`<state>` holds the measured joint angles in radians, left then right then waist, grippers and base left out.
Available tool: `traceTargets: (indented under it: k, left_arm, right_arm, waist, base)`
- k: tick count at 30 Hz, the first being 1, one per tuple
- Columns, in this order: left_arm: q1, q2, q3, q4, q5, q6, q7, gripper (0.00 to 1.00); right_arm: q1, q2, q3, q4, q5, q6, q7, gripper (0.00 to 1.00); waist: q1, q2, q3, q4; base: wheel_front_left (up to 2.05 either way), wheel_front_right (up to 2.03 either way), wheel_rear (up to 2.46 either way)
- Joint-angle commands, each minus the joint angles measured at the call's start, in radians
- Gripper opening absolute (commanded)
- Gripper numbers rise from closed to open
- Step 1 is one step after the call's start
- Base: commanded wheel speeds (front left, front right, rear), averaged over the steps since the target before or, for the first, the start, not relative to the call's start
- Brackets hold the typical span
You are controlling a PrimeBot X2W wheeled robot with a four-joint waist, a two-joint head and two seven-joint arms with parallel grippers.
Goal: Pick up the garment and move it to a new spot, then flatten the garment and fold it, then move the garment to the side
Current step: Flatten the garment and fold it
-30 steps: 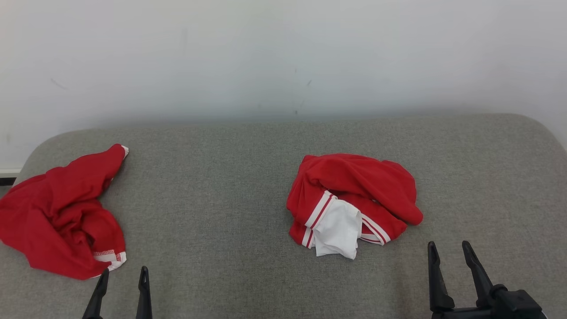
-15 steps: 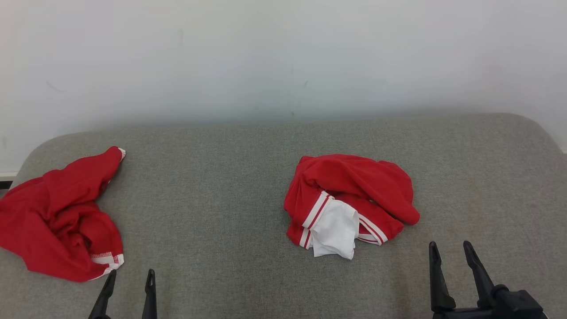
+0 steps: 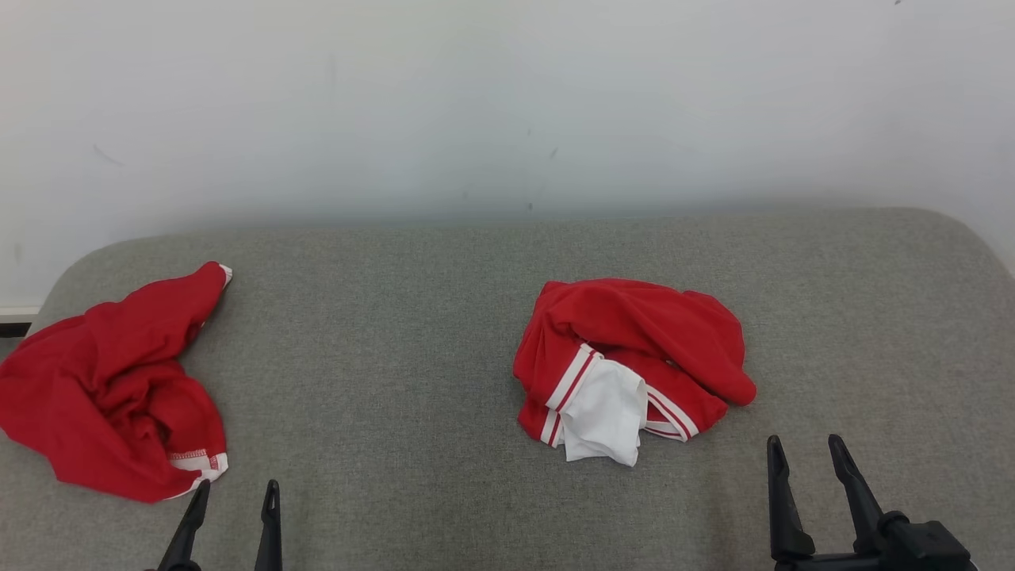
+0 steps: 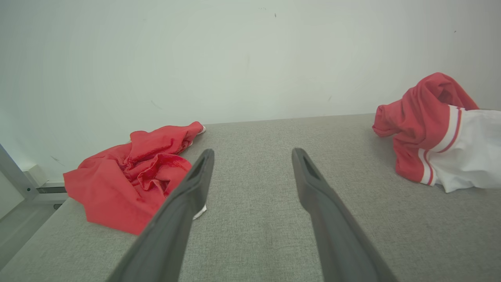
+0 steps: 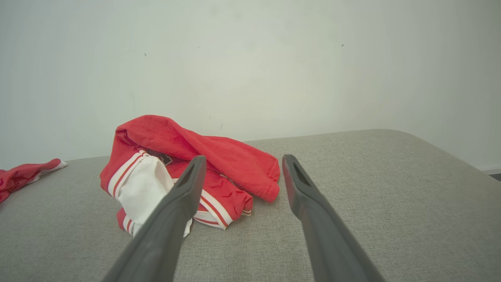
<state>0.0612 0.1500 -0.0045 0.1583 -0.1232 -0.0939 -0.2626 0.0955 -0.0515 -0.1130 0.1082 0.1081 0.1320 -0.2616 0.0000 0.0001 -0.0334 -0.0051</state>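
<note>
Striped garment (image 3: pixel 634 361): crumpled, near centre of cushion (image 3: pixel 381 357). Red cloth (image 3: pixel 111 388): heaped at cushion's left end. Left gripper (image 3: pixel 239 484) and right gripper (image 3: pixel 804 438): over cushion's near edge, jaws parted, empty.

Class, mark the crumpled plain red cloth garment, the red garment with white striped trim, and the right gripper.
Crumpled plain red cloth garment (image 3: pixel 111 388), head view, middle folds.
Red garment with white striped trim (image 3: pixel 650 329), head view, red fold.
Right gripper (image 3: pixel 803 442), head view, between fingertips.
</note>
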Motion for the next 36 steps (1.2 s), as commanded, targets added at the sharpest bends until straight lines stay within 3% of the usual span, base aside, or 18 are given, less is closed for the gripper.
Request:
traceTargets:
  k: [1,29,36]
  left_arm:
    - [-0.002,-0.002,0.003,0.002,0.005,-0.001,-0.003,1.0]
    - [-0.015,-0.018,0.013,0.018,0.018,-0.009,-0.003,1.0]
    - [-0.105,-0.042,-0.075,0.044,0.016,-0.026,-0.003,1.0]
  right_arm:
    - [0.01,0.002,0.003,0.002,0.001,-0.003,-0.005,1.0]
    - [-0.001,0.002,0.004,0.01,-0.003,-0.002,-0.005,1.0]
    - [-0.01,0.002,0.011,0.014,-0.002,-0.003,-0.005,1.0]
  waist:
    - [0.0,-0.0001,-0.001,0.001]
    - [0.0,-0.0001,-0.004,-0.006]
    - [0.0,-0.0001,0.005,-0.013]
  base:
    - [0.0,0.0,0.0]
    - [0.0,0.0,0.0]
    - [0.0,0.0,0.0]
